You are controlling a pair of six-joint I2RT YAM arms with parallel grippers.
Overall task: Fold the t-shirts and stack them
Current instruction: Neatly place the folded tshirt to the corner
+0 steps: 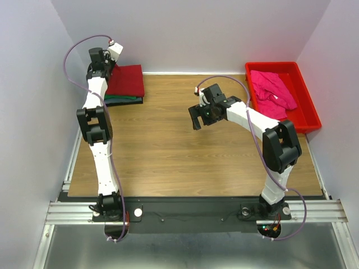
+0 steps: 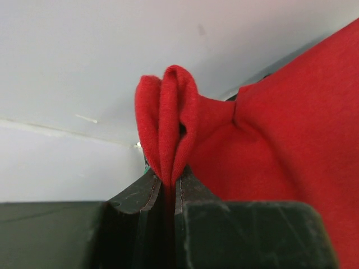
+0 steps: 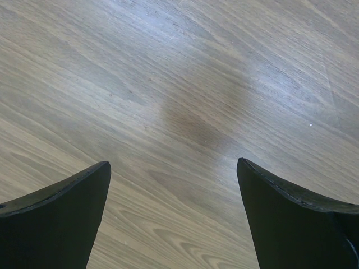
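Observation:
A folded dark red t-shirt (image 1: 126, 79) lies on top of a stack at the far left corner, over a folded green t-shirt (image 1: 122, 97) and a dark layer beneath. My left gripper (image 1: 107, 66) is shut on a bunched corner of the dark red t-shirt (image 2: 168, 123) at the stack's far left edge. A bright pink t-shirt (image 1: 272, 92) lies crumpled in the red tray (image 1: 307, 120) at the far right. My right gripper (image 1: 201, 116) is open and empty, hovering over bare wood mid-table; its fingers (image 3: 61, 213) frame only table.
White walls close in the table at the back and both sides. The stack sits tight against the back left corner. The red tray stands against the right wall.

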